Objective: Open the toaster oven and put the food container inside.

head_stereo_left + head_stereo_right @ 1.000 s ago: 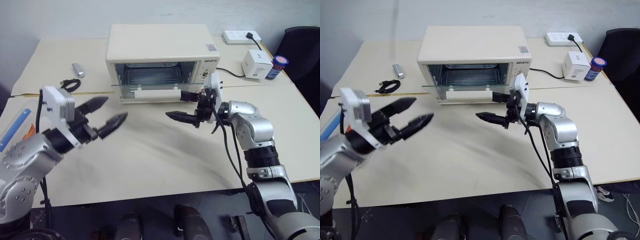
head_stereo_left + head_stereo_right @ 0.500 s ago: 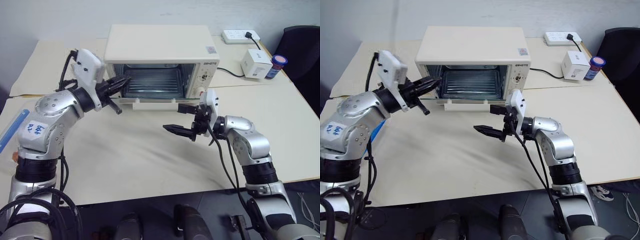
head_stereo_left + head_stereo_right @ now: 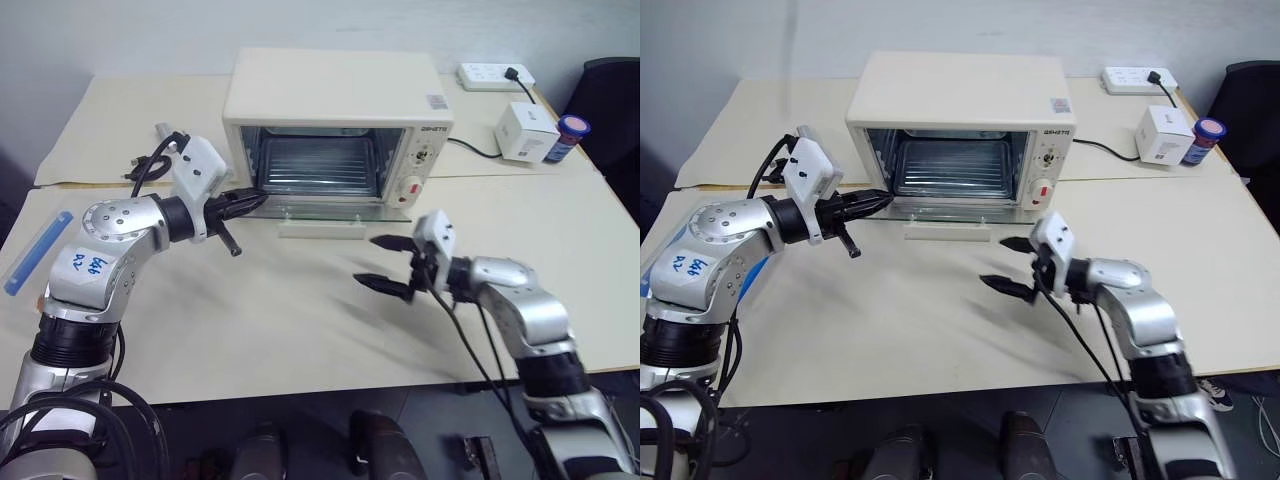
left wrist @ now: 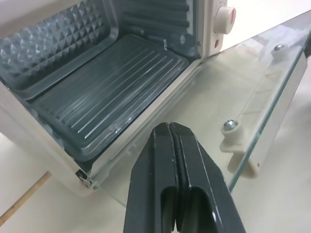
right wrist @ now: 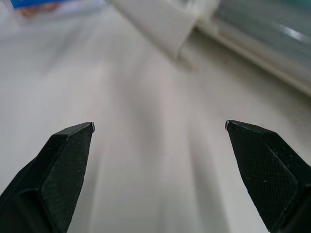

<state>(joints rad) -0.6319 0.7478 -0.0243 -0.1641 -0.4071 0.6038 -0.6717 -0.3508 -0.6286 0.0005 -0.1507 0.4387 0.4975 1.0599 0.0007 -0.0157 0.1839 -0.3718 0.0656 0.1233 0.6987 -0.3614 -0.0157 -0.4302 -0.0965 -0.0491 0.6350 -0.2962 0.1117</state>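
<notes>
The cream-white toaster oven (image 3: pixel 335 85) stands at the back of the table with its glass door (image 4: pixel 252 82) folded partly down and the white bar handle (image 3: pixel 320 229) at the front. Its ribbed tray (image 4: pixel 107 92) is bare. My left gripper (image 3: pixel 258 200) is shut with nothing in it, its tips just above the door's left corner by the hinge. My right gripper (image 3: pixel 365 260) hangs open over bare table, in front of and to the right of the handle. The food container (image 3: pixel 35 252) lies at the table's far left edge, showing one blue strip.
Behind and right of the oven are a power strip (image 3: pixel 495 75), a small white cube box (image 3: pixel 527 130) and a blue-lidded jar (image 3: pixel 573 135). A black cable (image 3: pixel 140 165) and a small silver object (image 3: pixel 165 130) lie at the back left.
The left gripper has shut and swung from the front left up to the oven door's left corner. The right gripper has come off the handle, down and toward me. The door has come further down.
</notes>
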